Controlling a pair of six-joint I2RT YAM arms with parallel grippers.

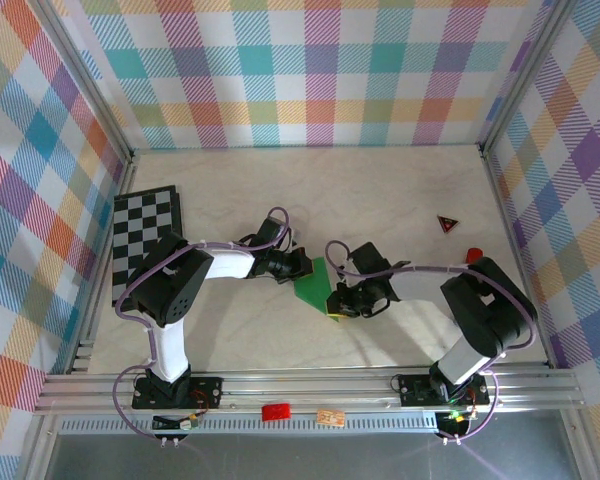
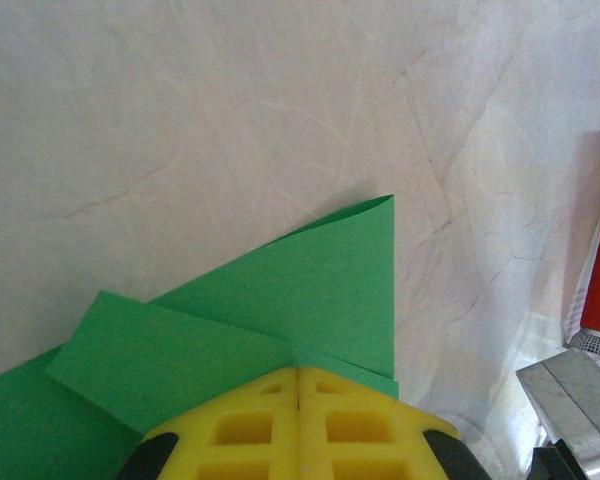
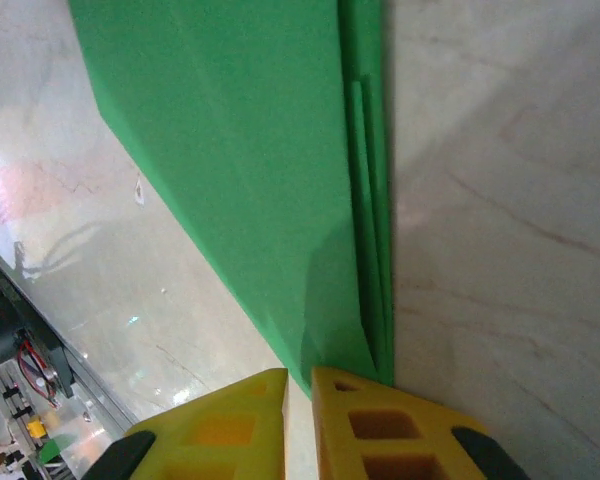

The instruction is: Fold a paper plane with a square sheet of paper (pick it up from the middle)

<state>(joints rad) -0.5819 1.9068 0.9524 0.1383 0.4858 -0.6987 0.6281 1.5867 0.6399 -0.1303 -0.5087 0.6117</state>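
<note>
You have one piece of green paper [image 1: 313, 287] on the table [image 1: 400, 180]. It lies flat near the middle, between your two claws, and it is already partly folded rather than a plain square. From the left wrist you can count two folded-over flaps. One is a slanted strip on the left, and the other rises to a sharp corner on the right. From the right wrist the paper narrows to a point, with several thin layered edges stacked along one long side.

Your left claw [image 1: 305, 268] sits at the paper's upper left edge. In its wrist view the two yellow fingers [image 2: 240, 430] are pressed together with only a seam between them, and their tips are against the paper. You cannot tell from here whether a layer is pinched in that seam.

Your right claw [image 1: 333, 305] is at the paper's lower right edge. Its two yellow fingers [image 3: 400, 430] stand a narrow slit apart. The paper's point reaches the mouth of the slit, bare table shows through below it, and nothing shows gripped there.

Around the paper you have one chessboard [image 1: 145, 240] at the far left, well away from it. One small red-and-black triangle [image 1: 447, 224] lies to the right. One red cylinder [image 1: 473, 254] stands just beside the right arm's elbow.
</note>
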